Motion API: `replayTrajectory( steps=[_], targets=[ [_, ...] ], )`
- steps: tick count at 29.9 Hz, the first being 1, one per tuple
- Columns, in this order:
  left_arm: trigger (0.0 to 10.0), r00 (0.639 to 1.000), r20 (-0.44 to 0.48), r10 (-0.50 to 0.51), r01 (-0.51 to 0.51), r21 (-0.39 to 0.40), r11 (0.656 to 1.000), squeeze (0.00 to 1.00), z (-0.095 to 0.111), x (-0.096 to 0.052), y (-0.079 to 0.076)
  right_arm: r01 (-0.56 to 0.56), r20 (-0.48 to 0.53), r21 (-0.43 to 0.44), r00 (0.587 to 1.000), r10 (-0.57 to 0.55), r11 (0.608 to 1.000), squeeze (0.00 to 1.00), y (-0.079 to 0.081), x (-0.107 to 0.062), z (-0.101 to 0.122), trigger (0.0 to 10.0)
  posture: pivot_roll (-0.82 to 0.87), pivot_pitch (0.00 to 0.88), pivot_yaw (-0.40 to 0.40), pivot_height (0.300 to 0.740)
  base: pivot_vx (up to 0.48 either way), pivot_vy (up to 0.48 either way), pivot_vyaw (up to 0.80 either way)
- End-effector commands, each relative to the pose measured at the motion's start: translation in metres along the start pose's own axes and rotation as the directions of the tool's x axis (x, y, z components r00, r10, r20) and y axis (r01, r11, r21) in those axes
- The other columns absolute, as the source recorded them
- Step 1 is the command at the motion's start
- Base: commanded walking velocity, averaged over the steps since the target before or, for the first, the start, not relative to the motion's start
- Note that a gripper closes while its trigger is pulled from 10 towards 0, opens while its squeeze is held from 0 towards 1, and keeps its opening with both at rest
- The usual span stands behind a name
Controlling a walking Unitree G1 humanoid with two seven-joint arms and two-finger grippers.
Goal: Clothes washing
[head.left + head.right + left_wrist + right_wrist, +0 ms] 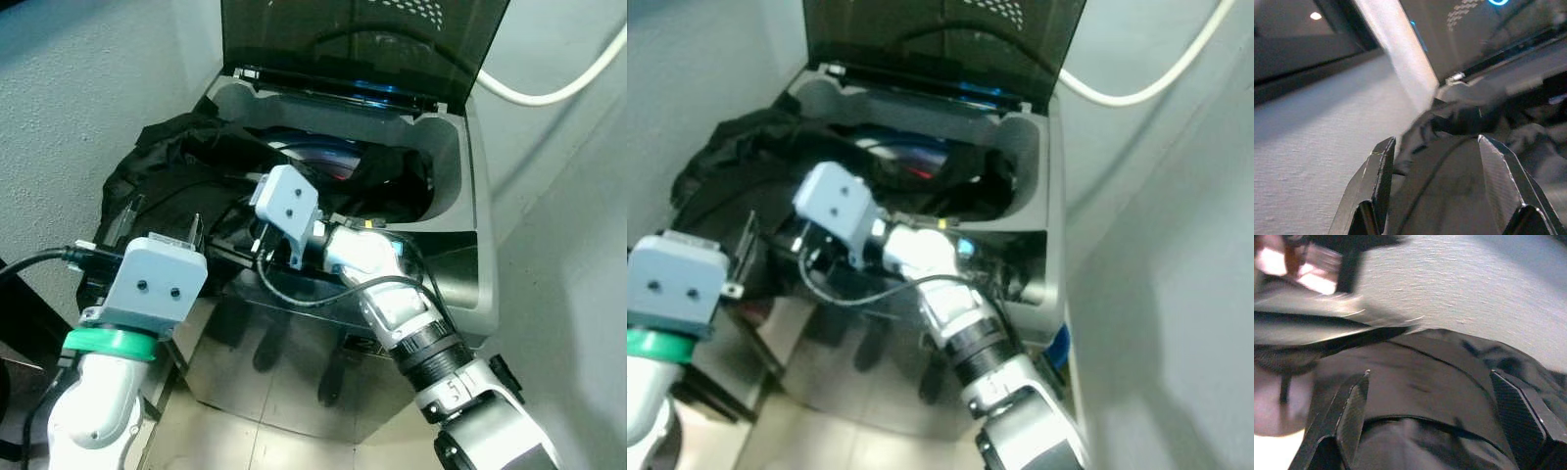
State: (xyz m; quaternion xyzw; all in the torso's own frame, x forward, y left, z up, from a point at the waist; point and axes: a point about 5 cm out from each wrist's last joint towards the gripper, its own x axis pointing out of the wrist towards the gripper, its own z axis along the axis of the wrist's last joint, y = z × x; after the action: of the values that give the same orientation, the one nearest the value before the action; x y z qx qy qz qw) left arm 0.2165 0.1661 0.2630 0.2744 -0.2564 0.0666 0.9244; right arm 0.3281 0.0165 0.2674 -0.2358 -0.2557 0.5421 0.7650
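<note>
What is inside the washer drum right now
Black clothes lie in the washer opening and spill over its left rim. A patch of drum with blue and red glints shows at. The rest of the drum is covered by cloth.

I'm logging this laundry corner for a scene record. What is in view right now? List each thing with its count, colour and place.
washing machine: one, grey, top-loading, in the corner between the walls.
lid: one, dark tinted, raised upright at the back of the machine.
black garment: one dark heap, draped over the machine's left rim and spilling into the drum opening; whether it is more than one piece cannot be told.
hose: one, white, curving along the wall behind the machine on the right.
walls: light, textured, on both sides.
floor: pale tiles in front of the machine.
left gripper: open, fingers either side of the black fabric at the left rim.
right gripper: open, over the black fabric at the front rim.
</note>
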Motion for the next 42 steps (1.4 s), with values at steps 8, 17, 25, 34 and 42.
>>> replayTrajectory(
  steps=[8,17,25,34,42],
  targets=[
    [10.0,0.993,0.016,0.114,-0.115,0.059,0.992,0.00,0.003,0.003,0.016,-0.172,-0.091,-0.166,0.983,0.158,0.971,0.00,0.016,0.002,0.001,10.0,0.20,0.171,-0.037,0.740,0.000,0.000,0.00],
    [10.0,0.990,0.027,0.136,-0.137,0.030,0.990,0.00,0.006,0.011,0.016,-0.152,-0.134,-0.267,0.984,0.120,0.952,0.00,0.023,0.007,-0.005,10.0,0.20,0.170,-0.035,0.740,0.000,0.000,0.00],
    [10.0,0.986,0.020,0.167,-0.167,0.003,0.986,0.00,0.006,0.018,0.019,-0.137,0.013,-0.365,0.988,0.153,0.921,0.00,0.038,-0.002,0.008,10.0,0.19,0.167,-0.031,0.740,0.000,0.000,0.00],
    [10.0,0.981,0.009,0.191,-0.191,-0.030,0.981,0.00,0.006,0.025,0.022,-0.118,0.033,-0.489,0.988,0.154,0.864,0.00,0.051,-0.010,0.008,10.0,0.18,0.159,-0.027,0.740,0.000,0.000,0.00],
    [10.0,0.973,0.027,0.230,-0.227,-0.075,0.971,0.00,0.012,0.038,0.030,-0.100,-0.012,-0.428,0.994,0.105,0.898,0.00,0.062,-0.005,-0.006,10.0,0.18,0.157,-0.030,0.740,0.000,0.000,0.00]
  ],
)
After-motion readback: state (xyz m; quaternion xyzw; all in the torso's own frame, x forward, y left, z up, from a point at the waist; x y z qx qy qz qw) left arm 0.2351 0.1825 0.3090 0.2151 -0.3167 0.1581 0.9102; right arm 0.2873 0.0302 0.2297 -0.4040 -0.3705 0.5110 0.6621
